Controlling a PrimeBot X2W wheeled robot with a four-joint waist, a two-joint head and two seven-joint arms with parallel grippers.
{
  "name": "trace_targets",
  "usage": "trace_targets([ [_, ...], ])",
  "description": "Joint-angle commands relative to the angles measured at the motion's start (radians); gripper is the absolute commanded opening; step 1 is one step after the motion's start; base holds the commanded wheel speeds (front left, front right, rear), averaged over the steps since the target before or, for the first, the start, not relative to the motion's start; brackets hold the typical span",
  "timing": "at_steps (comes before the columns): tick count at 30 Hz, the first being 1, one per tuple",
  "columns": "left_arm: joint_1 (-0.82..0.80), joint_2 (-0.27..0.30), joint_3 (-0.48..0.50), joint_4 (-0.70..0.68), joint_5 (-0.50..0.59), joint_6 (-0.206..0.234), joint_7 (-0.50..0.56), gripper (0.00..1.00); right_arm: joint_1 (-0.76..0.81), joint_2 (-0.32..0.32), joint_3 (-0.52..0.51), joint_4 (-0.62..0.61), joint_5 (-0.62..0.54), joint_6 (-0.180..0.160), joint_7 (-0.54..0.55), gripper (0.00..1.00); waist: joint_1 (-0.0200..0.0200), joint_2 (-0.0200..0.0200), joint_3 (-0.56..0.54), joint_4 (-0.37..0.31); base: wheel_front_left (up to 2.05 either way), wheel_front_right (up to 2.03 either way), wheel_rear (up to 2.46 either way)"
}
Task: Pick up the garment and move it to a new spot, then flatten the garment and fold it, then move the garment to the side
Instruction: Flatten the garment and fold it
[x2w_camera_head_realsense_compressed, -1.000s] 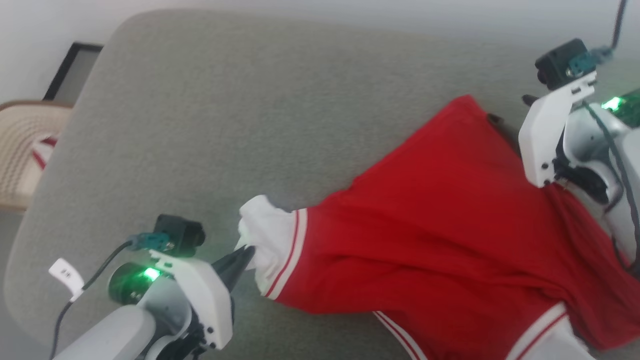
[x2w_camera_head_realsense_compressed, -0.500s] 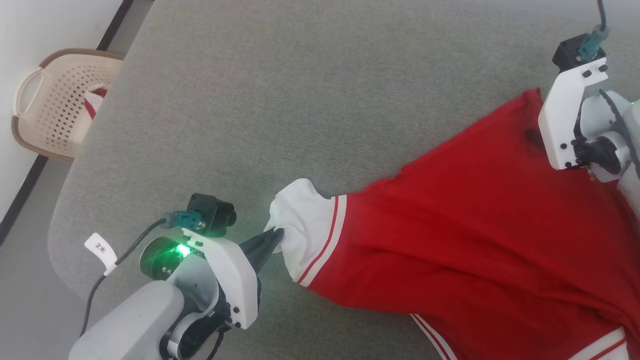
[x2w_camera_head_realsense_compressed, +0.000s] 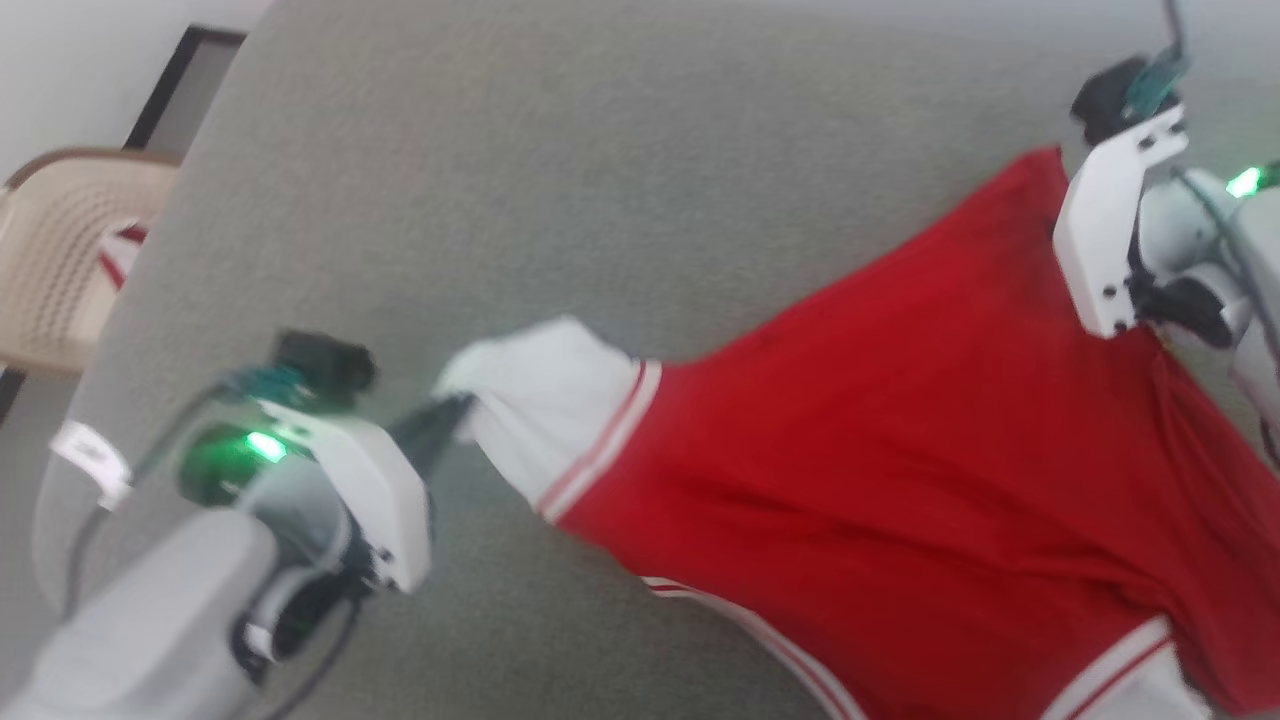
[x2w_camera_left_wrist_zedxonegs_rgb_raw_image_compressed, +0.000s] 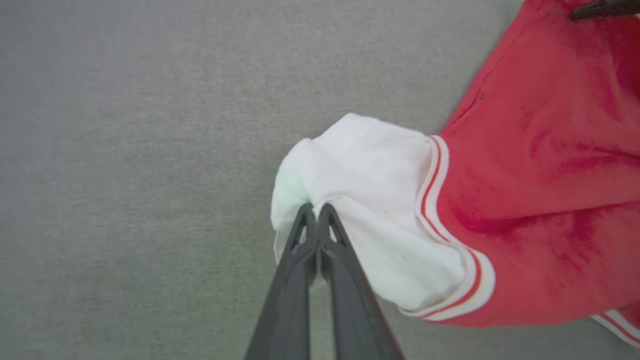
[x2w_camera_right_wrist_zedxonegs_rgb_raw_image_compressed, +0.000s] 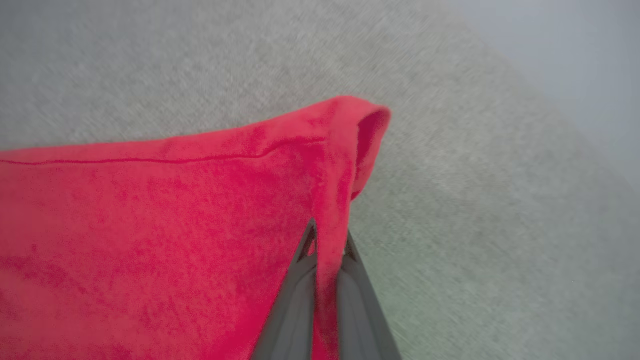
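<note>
left end effector (x2w_camera_left_wrist_zedxonegs_rgb_raw_image_compressed: 316, 207) pinches the garment (x2w_camera_head_realsense_compressed: 900, 450) by its white sleeve — right end effector (x2w_camera_right_wrist_zedxonegs_rgb_raw_image_compressed: 327, 235) pinches its red corner.

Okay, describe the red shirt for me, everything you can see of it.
The garment is bright red soft fabric, with a white sleeve end bordered by red-and-white striped trim. It is stretched, creased, over the grey surface between two grips: the left gripper has its jaws shut on the sleeve end, the right gripper on a red hemmed corner.
</note>
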Motion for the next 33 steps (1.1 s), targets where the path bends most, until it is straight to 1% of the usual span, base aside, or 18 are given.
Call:
trace_targets([
  [1, -0.019, 0.014, 0.011, -0.004, 0.002, 0.007, 0.004, 0.0, -0.02, 0.003, 0.003, -0.016, 0.011, -0.002, -0.023, 0.0, 0.0, 0.0, -0.036, -0.037, 0.0, 0.0, 0.0],
  [6, -0.103, 0.094, 0.06, -0.027, 0.015, 0.026, 0.05, 0.0, -0.044, -0.047, 0.009, -0.081, 0.045, -0.002, -0.117, 0.0, 0.0, 0.0, -0.1, -0.104, 0.0, 0.0, 0.0],
  [8, -0.145, 0.122, 0.076, -0.031, 0.019, 0.021, 0.072, 0.0, -0.051, -0.061, 0.016, -0.109, 0.048, -0.002, -0.143, 0.0, 0.0, 0.0, -0.129, -0.13, 0.0, 0.0, 0.0],
  [12, -0.252, 0.18, 0.109, -0.024, 0.035, 0.0, 0.118, 0.0, -0.065, -0.101, 0.017, -0.165, 0.05, -0.002, -0.178, 0.0, 0.0, 0.0, -0.182, -0.181, 0.0, 0.0, 0.0],
  [15, -0.326, 0.206, 0.124, -0.011, 0.049, -0.015, 0.15, 0.0, -0.071, -0.119, 0.007, -0.204, 0.048, -0.002, -0.195, 0.0, 0.0, 0.0, -0.218, -0.218, 0.0, 0.0, 0.0],
  [18, -0.394, 0.22, 0.13, 0.017, 0.058, -0.032, 0.182, 0.0, -0.078, -0.132, -0.006, -0.241, 0.045, -0.002, -0.203, 0.0, 0.0, 0.0, -0.246, -0.246, 0.0, 0.0, 0.0],
  [22, -0.473, 0.215, 0.125, 0.068, 0.062, -0.053, 0.222, 0.0, -0.089, -0.142, -0.025, -0.279, 0.038, -0.002, -0.21, 0.0, 0.0, 0.0, -0.264, -0.271, 0.0, 0.0, 0.0],
  [26, -0.55, 0.185, 0.114, 0.142, 0.085, -0.076, 0.223, 0.0, -0.103, -0.127, -0.059, -0.266, 0.015, -0.002, -0.218, 0.0, 0.0, 0.0, -0.247, -0.288, 0.0, 0.0, 0.0],
  [29, -0.628, 0.15, 0.115, 0.213, 0.119, -0.094, 0.185, 0.0, -0.13, -0.098, -0.096, -0.229, -0.013, -0.002, -0.25, 0.0, 0.0, 0.0, -0.203, -0.296, 0.0, 0.0, 0.0],
  [33, -0.747, 0.091, 0.115, 0.322, 0.178, -0.113, 0.088, 0.0, -0.179, -0.047, -0.149, -0.149, -0.08, -0.002, -0.324, 0.0, 0.0, 0.0, -0.121, -0.303, 0.0, 0.0, 0.0],
])
